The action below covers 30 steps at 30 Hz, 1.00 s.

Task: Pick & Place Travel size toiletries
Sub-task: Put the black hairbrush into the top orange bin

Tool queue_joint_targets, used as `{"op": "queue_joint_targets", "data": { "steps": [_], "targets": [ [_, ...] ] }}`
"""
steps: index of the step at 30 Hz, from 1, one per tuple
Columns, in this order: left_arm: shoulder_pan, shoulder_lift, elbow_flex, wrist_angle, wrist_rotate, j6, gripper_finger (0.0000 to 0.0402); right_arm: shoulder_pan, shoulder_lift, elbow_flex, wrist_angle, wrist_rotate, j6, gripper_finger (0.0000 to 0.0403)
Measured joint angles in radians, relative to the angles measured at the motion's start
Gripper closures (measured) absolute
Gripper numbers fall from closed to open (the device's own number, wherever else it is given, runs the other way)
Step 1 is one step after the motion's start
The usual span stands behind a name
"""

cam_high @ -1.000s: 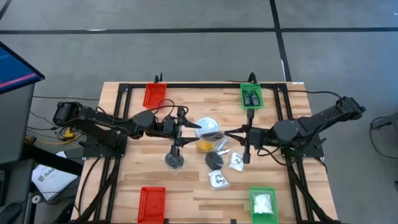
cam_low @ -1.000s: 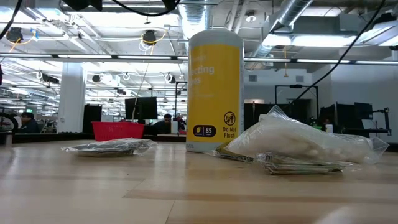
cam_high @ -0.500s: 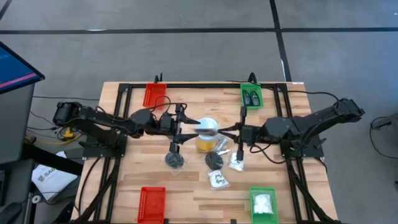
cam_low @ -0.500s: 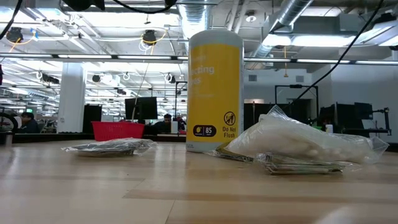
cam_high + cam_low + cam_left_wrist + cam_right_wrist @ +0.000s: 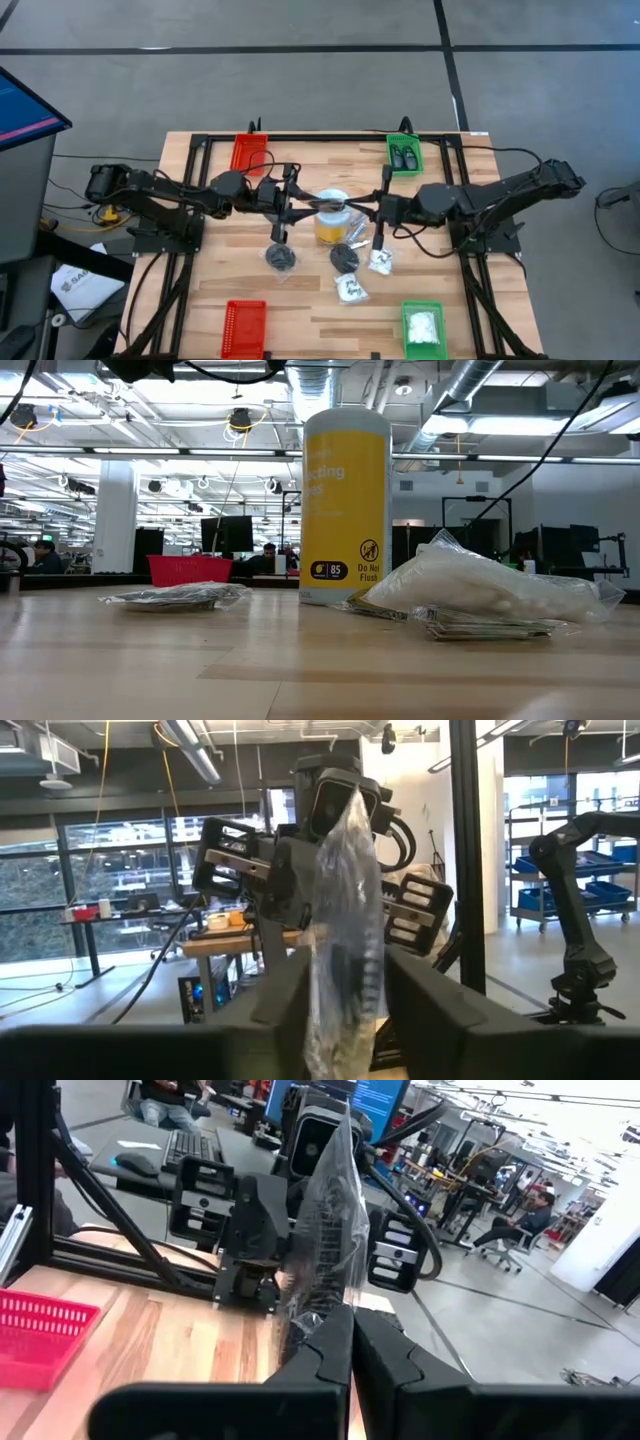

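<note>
Where the two arms meet above the tall yellow plastic jar (image 5: 330, 228), the high view shows the left tool (image 5: 303, 201) and right tool (image 5: 362, 208) tip to tip, the thing between them too small to make out. The low view shows only the wooden desk (image 5: 300, 670) with the jar, a red basket and packets on it, no tool. In the left wrist view, a clear crinkled plastic packet (image 5: 345, 920) hangs between that tool's partly open fingers, not visibly clamped. The right wrist view shows its tool pinched shut on the packet's edge. This looks like a hand-over in mid-air: next, the left should close before the right releases.
</note>
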<state>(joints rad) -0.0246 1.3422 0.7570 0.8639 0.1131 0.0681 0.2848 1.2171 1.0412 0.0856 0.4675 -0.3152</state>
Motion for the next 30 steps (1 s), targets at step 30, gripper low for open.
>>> {"op": "queue_joint_targets", "data": {
  "steps": [30],
  "targets": [
    [0.064,-0.163,0.000,-0.371,-0.170,0.025,0.0384,-0.006,-0.008,0.000,-0.220,0.109,0.114,0.0275]
  ]
}}
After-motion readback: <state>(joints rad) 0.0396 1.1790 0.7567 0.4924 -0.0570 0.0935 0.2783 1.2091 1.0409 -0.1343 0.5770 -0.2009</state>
